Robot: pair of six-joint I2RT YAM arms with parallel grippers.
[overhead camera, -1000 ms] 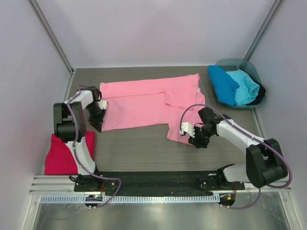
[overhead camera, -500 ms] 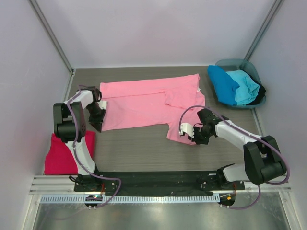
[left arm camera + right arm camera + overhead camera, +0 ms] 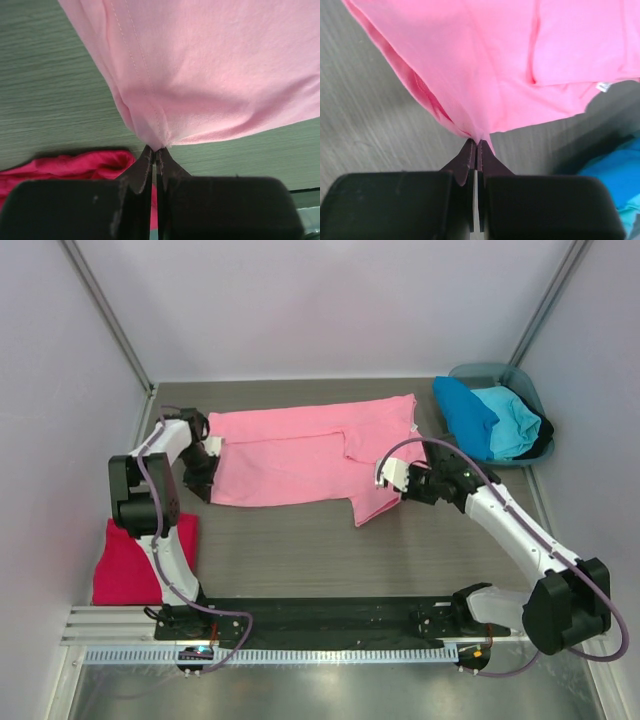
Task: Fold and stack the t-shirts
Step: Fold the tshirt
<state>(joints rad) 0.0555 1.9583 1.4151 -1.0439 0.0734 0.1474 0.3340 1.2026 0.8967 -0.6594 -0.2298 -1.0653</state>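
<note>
A light pink t-shirt (image 3: 300, 455) lies spread across the middle of the table, partly folded. My left gripper (image 3: 207, 470) is shut on its left edge, and the pinched cloth (image 3: 210, 75) rises from the left gripper's tips (image 3: 156, 149). My right gripper (image 3: 403, 487) is shut on the shirt's near right corner, where the fabric (image 3: 495, 60) bunches at the right gripper's tips (image 3: 476, 142) and lifts off the table. A crimson-magenta t-shirt (image 3: 125, 560) lies folded at the near left and shows below the left gripper (image 3: 65, 167). Blue (image 3: 465, 415) and turquoise (image 3: 510, 420) t-shirts sit in the tub.
The grey-teal tub (image 3: 520, 375) stands at the back right corner, close to the right arm; a blue shirt (image 3: 615, 175) shows at that wrist view's right edge. Metal frame posts and walls bound the table at left, right and back.
The right gripper has shut on the pink shirt's near right corner and carried it up and toward the back. The left gripper, still shut on the left edge, has shifted slightly toward the back.
</note>
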